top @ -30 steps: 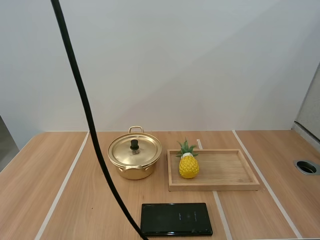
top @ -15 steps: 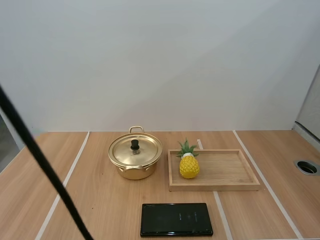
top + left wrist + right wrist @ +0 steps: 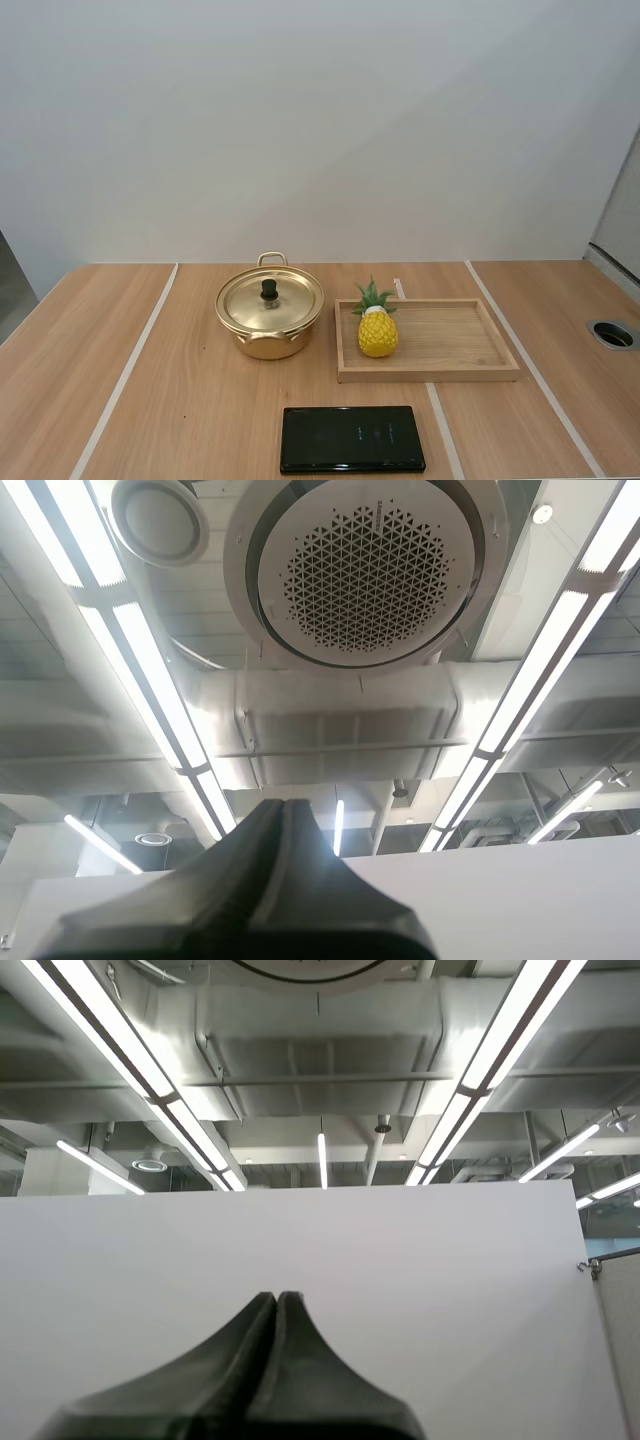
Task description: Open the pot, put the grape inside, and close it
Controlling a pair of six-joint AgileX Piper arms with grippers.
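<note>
A gold pot (image 3: 269,318) with two loop handles stands on the wooden table, its lid (image 3: 270,299) with a black knob resting on it. To its right a yellow toy pineapple (image 3: 377,325) with green leaves stands upright at the left end of a wooden tray (image 3: 455,345). No grapes can be seen. My left gripper (image 3: 284,808) is shut on nothing, its fingers lying together as one dark wedge that points up and away from the table. My right gripper (image 3: 277,1300) is likewise shut and empty, pointing up at a white wall.
A black flat phone-like slab (image 3: 352,438) lies near the table's front edge, in front of the pot and tray. A round grommet hole (image 3: 613,334) sits at the far right of the table. Pale strips run front to back across the tabletop.
The pot, pineapple, tray and black slab have not moved.
</note>
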